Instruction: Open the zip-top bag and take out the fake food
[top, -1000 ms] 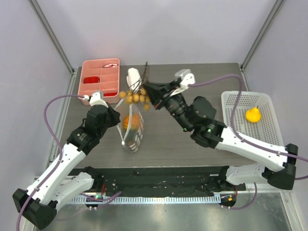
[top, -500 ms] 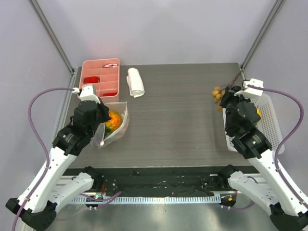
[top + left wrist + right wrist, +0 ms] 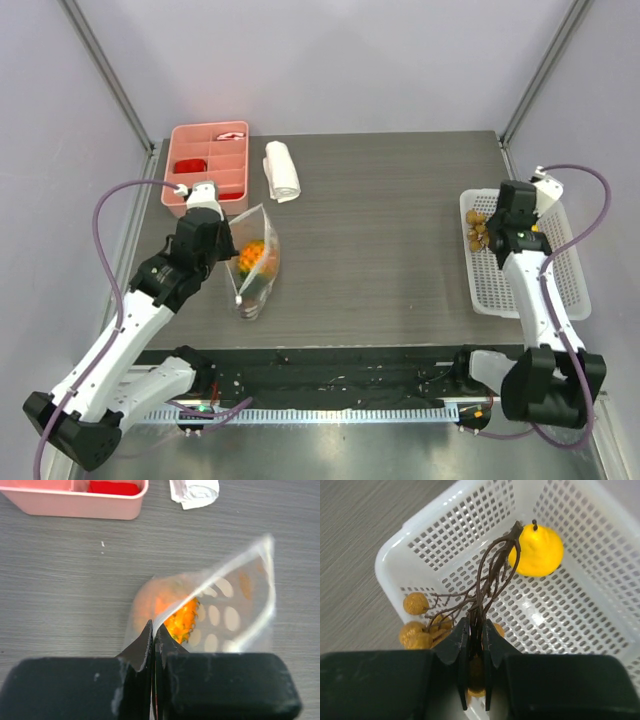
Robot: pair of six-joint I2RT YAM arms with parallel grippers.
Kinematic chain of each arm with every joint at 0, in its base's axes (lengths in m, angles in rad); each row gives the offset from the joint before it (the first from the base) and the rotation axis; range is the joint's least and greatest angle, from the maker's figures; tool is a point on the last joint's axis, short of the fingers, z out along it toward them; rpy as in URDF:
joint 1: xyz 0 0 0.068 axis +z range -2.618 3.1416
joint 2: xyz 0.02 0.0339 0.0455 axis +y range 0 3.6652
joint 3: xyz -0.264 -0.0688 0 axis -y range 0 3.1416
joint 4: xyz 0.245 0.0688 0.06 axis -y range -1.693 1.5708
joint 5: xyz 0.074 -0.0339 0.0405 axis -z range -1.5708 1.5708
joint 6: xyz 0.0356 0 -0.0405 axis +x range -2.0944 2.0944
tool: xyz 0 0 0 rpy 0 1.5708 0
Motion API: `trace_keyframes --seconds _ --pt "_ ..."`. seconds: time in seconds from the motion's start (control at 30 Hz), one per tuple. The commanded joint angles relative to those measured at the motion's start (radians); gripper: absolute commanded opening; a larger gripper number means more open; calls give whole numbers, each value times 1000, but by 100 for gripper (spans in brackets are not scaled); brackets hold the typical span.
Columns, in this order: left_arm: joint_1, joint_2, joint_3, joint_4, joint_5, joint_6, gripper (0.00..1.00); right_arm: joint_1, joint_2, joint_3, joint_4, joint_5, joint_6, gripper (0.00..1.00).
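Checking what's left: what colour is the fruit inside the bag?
Orange fruit, some green flecks; left wrist view.

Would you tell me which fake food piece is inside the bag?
The orange fruit; the pear lies in the basket, the brown cluster hangs from the right fingers.

White arms [image 3: 125, 335], black joints [image 3: 192, 248], purple cables [image 3: 99, 232]

Dark wood-grain table [image 3: 380, 260] between pale lilac walls [image 3: 350, 60]
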State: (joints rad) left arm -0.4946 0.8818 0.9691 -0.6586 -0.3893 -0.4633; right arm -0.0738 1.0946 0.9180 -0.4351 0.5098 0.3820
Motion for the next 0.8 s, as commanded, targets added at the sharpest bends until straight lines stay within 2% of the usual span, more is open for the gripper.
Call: trace_keyframes --seconds 0.0,0.03,0.13,0.27,0.33,0.37,0.43,0.47,0.53,0.57,0.6,0.63,0.67,0.7,0.77 --pt "18 29 3 86 95 -15 0 -188 89 -37 154 -426 147 1" --pt "19 34 5 88 107 -29 0 -213 108 -44 229 -555 173 1" --pt "19 45 -7 112 145 -66 0 -276 188 -71 362 -678 204 1" --pt "19 46 -27 135 165 -104 0 -377 318 -50 374 -761 224 2" --pt "19 40 -43 151 170 -115 0 -399 355 -51 375 -761 222 15" --pt "19 37 -47 154 170 -120 0 -405 363 -47 380 -757 215 34" --pt "19 36 -52 160 168 -118 0 -405 390 -25 357 -755 193 51" --pt "19 37 -52 157 170 -117 0 -405 396 1 336 -728 176 63" --pt "19 43 -44 151 170 -112 0 -400 386 25 264 -674 156 77" --pt "19 43 -41 145 170 -109 0 -396 370 44 239 -616 135 82" --pt "19 42 -38 146 170 -107 0 -373 328 54 192 -567 124 83" --pt "19 43 -36 145 167 -107 0 -351 309 68 161 -520 114 92" --pt "19 40 -35 137 167 -104 0 -328 289 105 94 -378 98 92" --pt "19 39 -32 136 167 -103 0 -263 271 131 54 -300 62 99" --pt "19 25 -32 131 158 -103 0 -207 231 207 -49 -130 29 100"
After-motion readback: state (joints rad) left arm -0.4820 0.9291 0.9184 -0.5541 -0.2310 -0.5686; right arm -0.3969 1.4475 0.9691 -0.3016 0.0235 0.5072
